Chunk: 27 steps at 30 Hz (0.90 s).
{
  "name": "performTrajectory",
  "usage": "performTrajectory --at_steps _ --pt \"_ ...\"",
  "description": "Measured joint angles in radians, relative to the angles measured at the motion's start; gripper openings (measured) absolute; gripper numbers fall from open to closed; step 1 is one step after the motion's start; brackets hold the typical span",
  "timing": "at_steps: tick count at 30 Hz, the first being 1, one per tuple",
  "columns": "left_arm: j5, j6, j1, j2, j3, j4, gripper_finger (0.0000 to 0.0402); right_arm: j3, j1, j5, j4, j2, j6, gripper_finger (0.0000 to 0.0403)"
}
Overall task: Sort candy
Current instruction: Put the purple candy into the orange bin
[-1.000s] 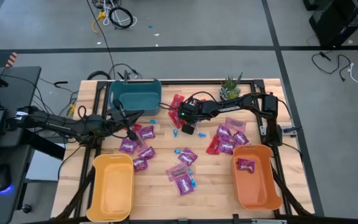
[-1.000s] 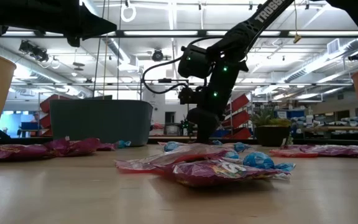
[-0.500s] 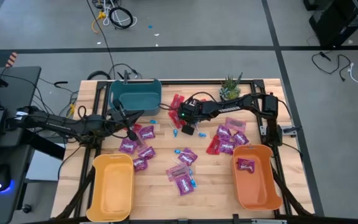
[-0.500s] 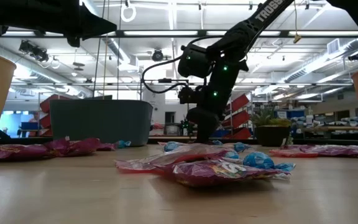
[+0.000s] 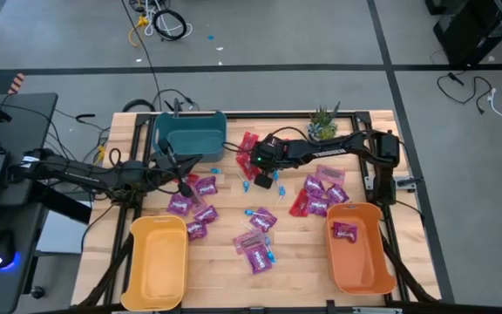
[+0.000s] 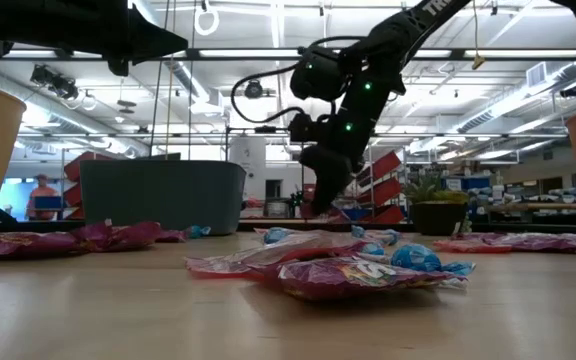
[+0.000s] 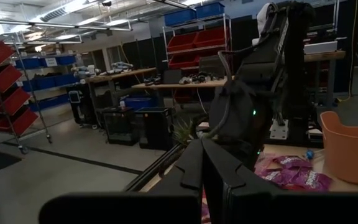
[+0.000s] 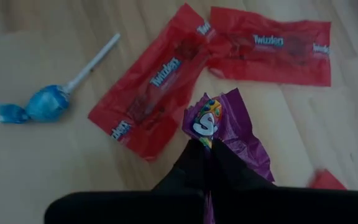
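While clamped, right gripper [image 8: 205, 149] lifts purple packet [image 8: 229, 127] (above table).

free: bare wood [image 5: 299, 253] between bins | blocked: candy [image 5: 255, 249] mid-table

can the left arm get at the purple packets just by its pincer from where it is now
Probably yes: the left pincer, shut and empty, is held level high above the purple packets, with nothing lying between; the right pincer works farther off, shut on a purple packet.
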Motion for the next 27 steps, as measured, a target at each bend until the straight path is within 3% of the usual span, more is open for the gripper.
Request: performTrajectory --at_steps 27 --pt "0.0 -0.003 0.0 0.0 0.0 -0.001 0.0006 0.002 0.063 -0.052 -0.058 -0.161 0.001 0.0001"
